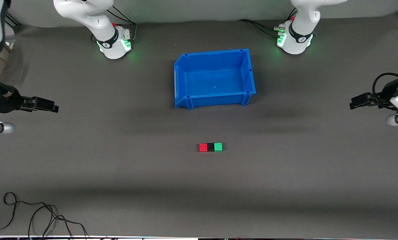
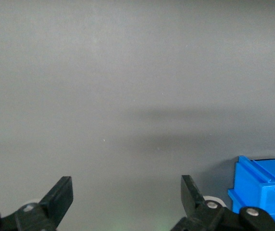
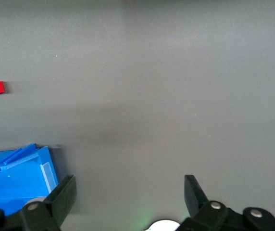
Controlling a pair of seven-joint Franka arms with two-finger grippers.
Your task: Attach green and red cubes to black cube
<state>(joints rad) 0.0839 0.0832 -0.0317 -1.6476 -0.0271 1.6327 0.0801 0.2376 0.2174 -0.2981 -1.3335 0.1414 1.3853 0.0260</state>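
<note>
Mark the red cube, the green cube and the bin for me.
red cube (image 1: 203, 147), front view, top face.
green cube (image 1: 218, 146), front view, top face.
bin (image 1: 180, 83), front view, side wall toward the right arm's end.

Robotics lab, we judge: two white bench-mounted arm bases (image 1: 114, 43), grey felt-covered table (image 1: 85, 160), loose black cables (image 1: 35, 216) at seven o'clock.

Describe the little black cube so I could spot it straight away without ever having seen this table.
Find the blue bin in the middle of the grey table. Nearer the front camera than the bin lies a short row of three small cubes touching side by side. The black cube is the middle one, with the red cube toward the right arm's end and the green cube toward the left arm's.
</note>
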